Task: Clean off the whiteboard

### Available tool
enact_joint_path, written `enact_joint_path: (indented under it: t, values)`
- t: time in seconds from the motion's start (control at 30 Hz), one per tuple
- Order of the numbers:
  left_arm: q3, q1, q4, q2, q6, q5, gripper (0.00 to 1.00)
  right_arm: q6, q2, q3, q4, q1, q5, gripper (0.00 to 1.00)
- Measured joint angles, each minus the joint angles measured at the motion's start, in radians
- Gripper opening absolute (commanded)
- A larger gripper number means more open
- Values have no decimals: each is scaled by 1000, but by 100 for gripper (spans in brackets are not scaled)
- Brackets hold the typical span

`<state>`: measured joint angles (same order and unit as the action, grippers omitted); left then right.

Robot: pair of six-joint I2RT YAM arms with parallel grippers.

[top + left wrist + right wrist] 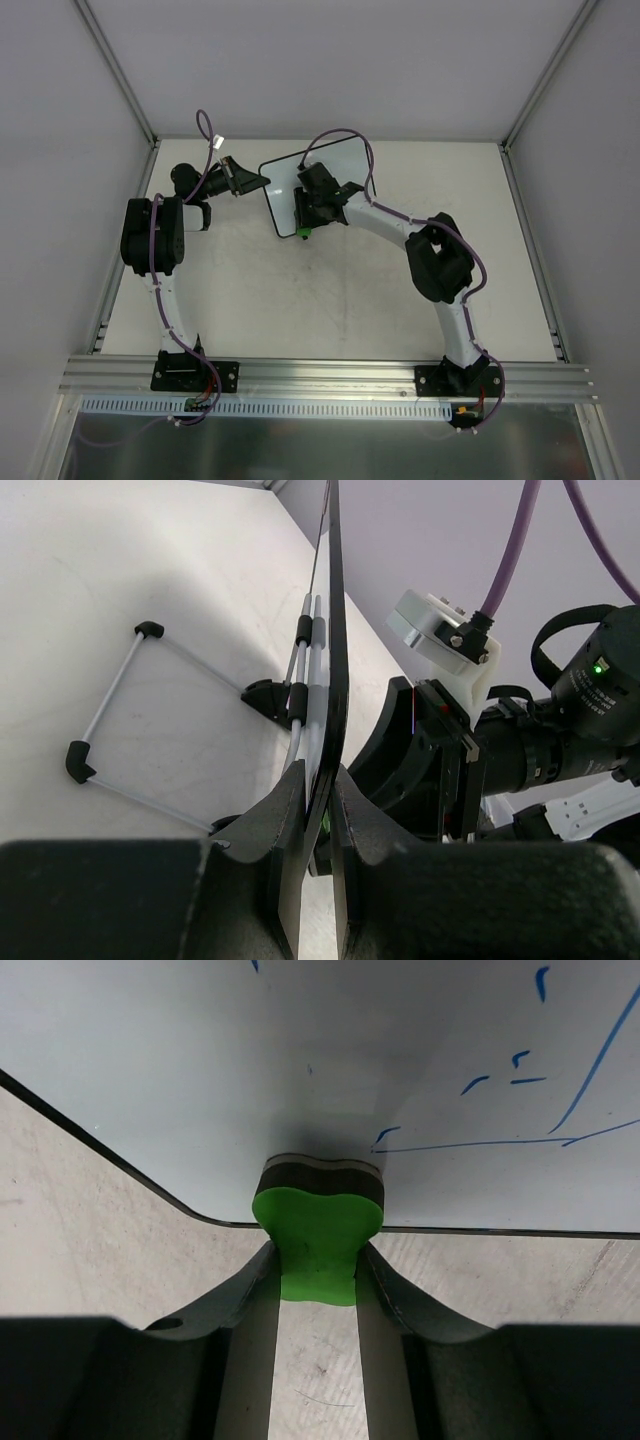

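The whiteboard (283, 190) stands at the far middle of the counter (330, 300), its edge clenched in the left gripper (320, 798). The right gripper (318, 1272) grasps the green eraser (318, 1222), which presses on the board's lower corner. A hard push could twist the board out of that thin hold.

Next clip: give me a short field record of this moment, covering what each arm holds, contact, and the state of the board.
left gripper: shut on the edge of the whiteboard
right gripper: shut on the green eraser
contact: eraser's dark face pressed to the board near its bottom edge
board marks: blue strokes to the eraser's right; almost none to its left
support: wire stand resting on the table
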<state>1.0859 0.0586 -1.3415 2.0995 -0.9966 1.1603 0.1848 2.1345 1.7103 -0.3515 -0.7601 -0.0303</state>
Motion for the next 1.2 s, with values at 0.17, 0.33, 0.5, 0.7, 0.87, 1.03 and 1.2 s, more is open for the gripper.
enact_joint_path:
  t: [0.17, 0.33, 0.5, 0.7, 0.87, 1.03, 1.2]
  values:
    - [0, 0, 0, 0, 1, 2, 0, 0, -1, 20, -5, 11, 13, 0]
    - [0, 0, 0, -2, 1, 8, 0, 2, -1, 85, 2, 36, 24, 0]
    - [0, -1, 1, -6, 1, 19, 0, 6, 4, 157, 11, 64, 50, 0]
    - [0, -4, 1, -7, 1, 26, 0, 10, 31, 238, 8, 83, 64, 0]
    - [0, -5, 1, -7, 1, 27, 0, 11, 43, 254, -1, 85, 72, 0]
    - [0, -5, 2, -7, 2, 27, 0, 11, 36, 219, 13, 83, 70, 1]
    - [0, -5, 2, -7, 2, 28, 0, 10, 0, 94, 17, 71, 60, 0]
